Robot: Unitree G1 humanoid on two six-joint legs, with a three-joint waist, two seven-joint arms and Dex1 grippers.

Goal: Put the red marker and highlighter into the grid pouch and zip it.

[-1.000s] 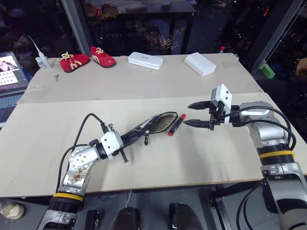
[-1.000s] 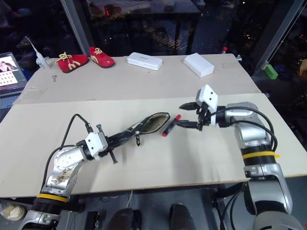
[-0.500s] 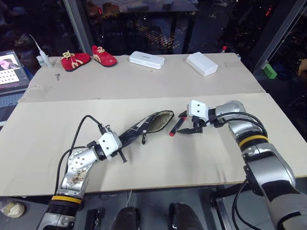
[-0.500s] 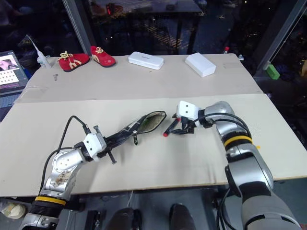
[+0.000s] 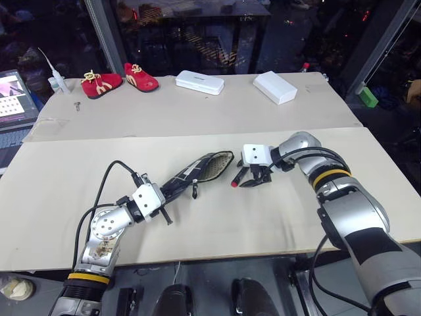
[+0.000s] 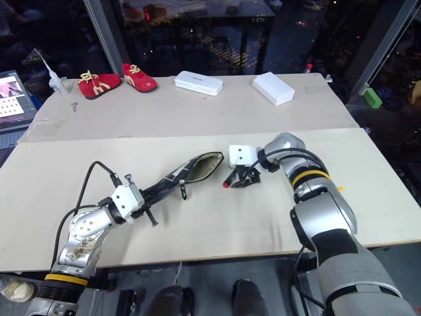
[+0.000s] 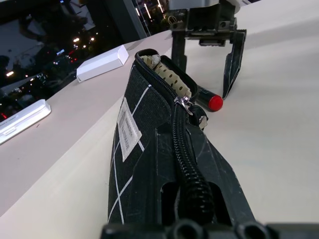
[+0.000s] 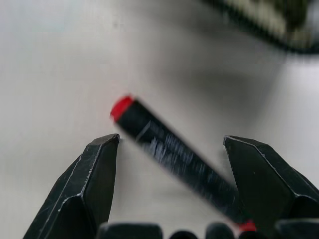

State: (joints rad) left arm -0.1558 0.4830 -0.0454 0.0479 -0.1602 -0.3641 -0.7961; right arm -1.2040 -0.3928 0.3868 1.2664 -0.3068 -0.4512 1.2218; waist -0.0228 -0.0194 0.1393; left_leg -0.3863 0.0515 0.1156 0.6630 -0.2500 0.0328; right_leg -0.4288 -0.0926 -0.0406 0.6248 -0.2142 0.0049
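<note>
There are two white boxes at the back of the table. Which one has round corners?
The white case nearer the red shoes. It is long and flat with rounded ends, while the white box farther toward the robot's right is a blocky rectangle with sharp corners.

I see a pale beige tabletop [image 5: 276, 217] made of two boards, seam running side to side. Along its far edge: two red shoes [image 5: 118, 80] toward the far left corner, two white boxes [image 5: 199, 82] mid-edge. A laptop screen [image 5: 14, 96] glows past the left edge. Dark glass and slanted metal posts [image 5: 105, 29] behind, small lights reflected. A green block [image 5: 367, 97] sits off the far right corner.
</note>
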